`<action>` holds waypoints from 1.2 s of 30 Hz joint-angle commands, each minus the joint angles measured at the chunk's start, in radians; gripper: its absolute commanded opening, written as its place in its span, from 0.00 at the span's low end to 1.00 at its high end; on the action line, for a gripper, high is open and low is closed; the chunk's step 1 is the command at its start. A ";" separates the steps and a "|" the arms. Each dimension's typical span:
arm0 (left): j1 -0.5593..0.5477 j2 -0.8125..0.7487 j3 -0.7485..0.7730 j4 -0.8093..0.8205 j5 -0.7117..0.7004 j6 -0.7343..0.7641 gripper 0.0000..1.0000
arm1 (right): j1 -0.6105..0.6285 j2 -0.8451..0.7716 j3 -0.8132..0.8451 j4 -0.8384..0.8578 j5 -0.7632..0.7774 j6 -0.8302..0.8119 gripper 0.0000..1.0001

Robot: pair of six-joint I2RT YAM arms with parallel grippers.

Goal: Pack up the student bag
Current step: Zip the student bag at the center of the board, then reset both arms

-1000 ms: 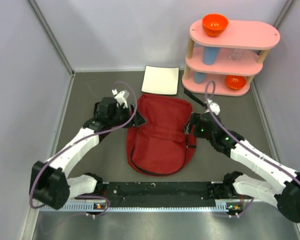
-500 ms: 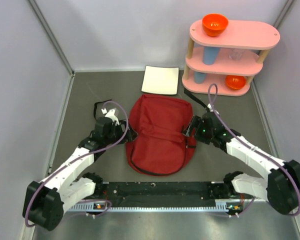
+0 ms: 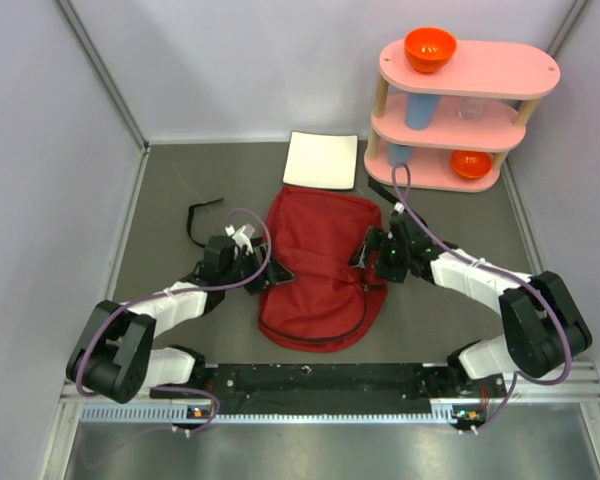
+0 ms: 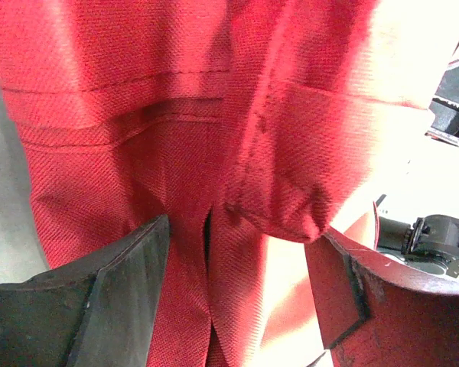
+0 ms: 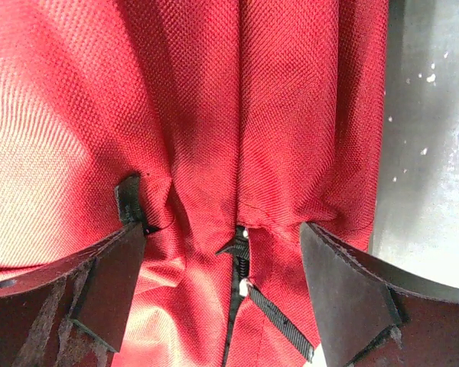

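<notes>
Since the student bag (image 3: 320, 275) is soft woven cloth with no frame showing, expect it to slump, crease and drag on the table (image 3: 170, 185) rather than move as one piece. It lies flat, so probably near empty and light. The weave is coarse, so friction should be decent, and it isn't fragile. Pinching a single layer will only tent the cloth. Better holds, my call, are the seams, the zipper tape or the black webbing, where layers are stitched and stiffer.

Position: the bag lies flat mid-table between the two arms, with its straight end toward the white plate (image 3: 322, 160) and its rounded end toward the bases. The pink shelf (image 3: 460, 110) is back right, apart from the bag. A black strap (image 3: 202, 212) lies on the table off the bag's left side.

The left gripper (image 3: 270, 272) is at the bag's left edge, low on the fabric. In the wrist view the fingers are spread wide with a bunched fold of red cloth sitting between them. Nothing is clamped.

The right gripper (image 3: 365, 255) is at the bag's right edge, also down on the cloth. Its jaws are apart, straddling puckered fabric, with a black zipper pull (image 5: 241, 248) and its webbing tab inside the span. It isn't holding anything either.

Closing from here would likely take a handful of cloth on each side. I can't tell which compartment that zipper serves.
</notes>
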 commanded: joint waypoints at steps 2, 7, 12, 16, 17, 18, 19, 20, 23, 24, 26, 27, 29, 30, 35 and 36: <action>-0.022 -0.038 0.094 -0.053 0.043 0.055 0.76 | -0.012 0.005 0.097 0.052 0.016 -0.045 0.82; -0.053 -0.088 0.230 -0.285 -0.080 0.180 0.80 | -0.098 -0.023 0.142 -0.002 0.116 -0.130 0.82; -0.050 -0.192 0.270 -0.486 -0.320 0.244 0.99 | -0.186 -0.078 0.168 -0.065 0.045 -0.177 0.82; -0.039 -0.288 0.286 -0.579 -0.480 0.272 0.99 | -0.187 -0.228 0.105 -0.082 0.095 -0.193 0.82; -0.037 -0.327 0.289 -0.585 -0.524 0.276 0.99 | -0.187 -0.254 0.096 -0.090 0.120 -0.203 0.83; -0.037 -0.346 0.295 -0.594 -0.559 0.279 0.99 | -0.186 -0.279 0.082 -0.112 0.150 -0.210 0.83; -0.036 -0.364 0.296 -0.597 -0.584 0.284 0.99 | -0.186 -0.309 0.074 -0.123 0.221 -0.216 0.84; -0.036 -0.395 0.300 -0.603 -0.602 0.292 0.99 | -0.186 -0.358 0.068 -0.131 0.256 -0.233 0.84; -0.033 -0.437 0.319 -0.631 -0.679 0.306 0.99 | -0.190 -0.443 0.054 -0.162 0.384 -0.242 0.85; -0.033 -0.446 0.321 -0.629 -0.702 0.309 0.99 | -0.193 -0.460 0.050 -0.165 0.399 -0.245 0.85; -0.030 -0.463 0.318 -0.582 -0.682 0.328 0.99 | -0.201 -0.486 0.042 -0.166 0.431 -0.250 0.86; -0.030 -0.472 0.298 -0.542 -0.602 0.353 0.99 | -0.216 -0.497 0.041 -0.169 0.430 -0.254 0.87; -0.030 -0.496 0.269 -0.469 -0.581 0.392 0.99 | -0.279 -0.483 0.044 -0.166 0.216 -0.283 0.97; -0.030 -0.501 0.261 -0.462 -0.598 0.375 0.99 | -0.419 -0.427 0.076 -0.174 0.066 -0.277 0.99; -0.030 -0.495 0.287 -0.494 -0.700 0.339 0.99 | -0.580 -0.434 0.091 -0.203 -0.046 -0.239 0.99; -0.030 -0.494 0.296 -0.520 -0.723 0.327 0.99 | -0.580 -0.444 0.088 -0.202 -0.012 -0.248 0.99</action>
